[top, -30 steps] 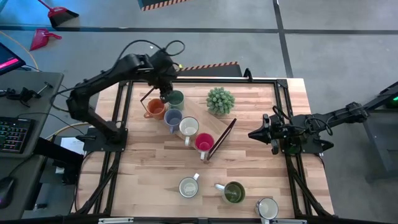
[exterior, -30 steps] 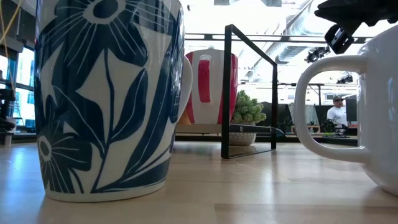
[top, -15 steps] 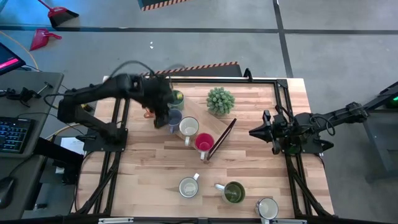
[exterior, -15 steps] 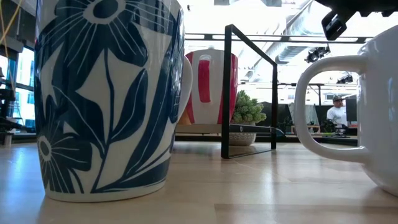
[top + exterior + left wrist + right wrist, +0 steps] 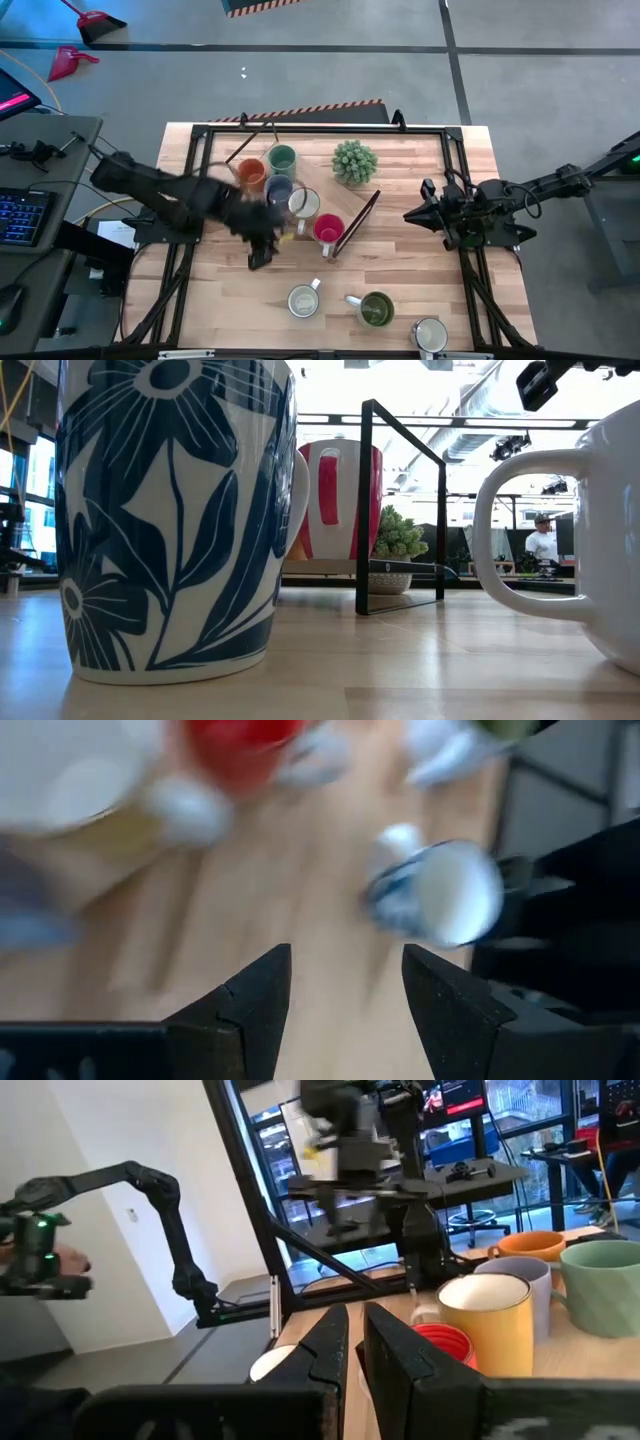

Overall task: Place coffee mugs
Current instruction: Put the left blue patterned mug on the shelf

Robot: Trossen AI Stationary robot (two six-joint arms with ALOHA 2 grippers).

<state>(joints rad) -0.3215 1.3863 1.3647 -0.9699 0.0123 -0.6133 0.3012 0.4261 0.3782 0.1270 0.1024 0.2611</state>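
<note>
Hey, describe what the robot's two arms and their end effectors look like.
Both arms are dark, nearly black, built of jointed tubular links with thin black cables looping along them. The left end effector has two chunky, angular black fingers. The right end effector has two flat, matte black fingers on a boxy black body. Pale markings are visible on both.

Robotics lab; hazard-striped floor tape [image 5: 262,6]; desk keyboard [image 5: 22,212]; exposed ceiling ducts [image 5: 480,405]

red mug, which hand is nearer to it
Left. The left hand is open, close beside the red mug on its left in the high view. The right hand waits shut, farther off past the black stand.
</note>
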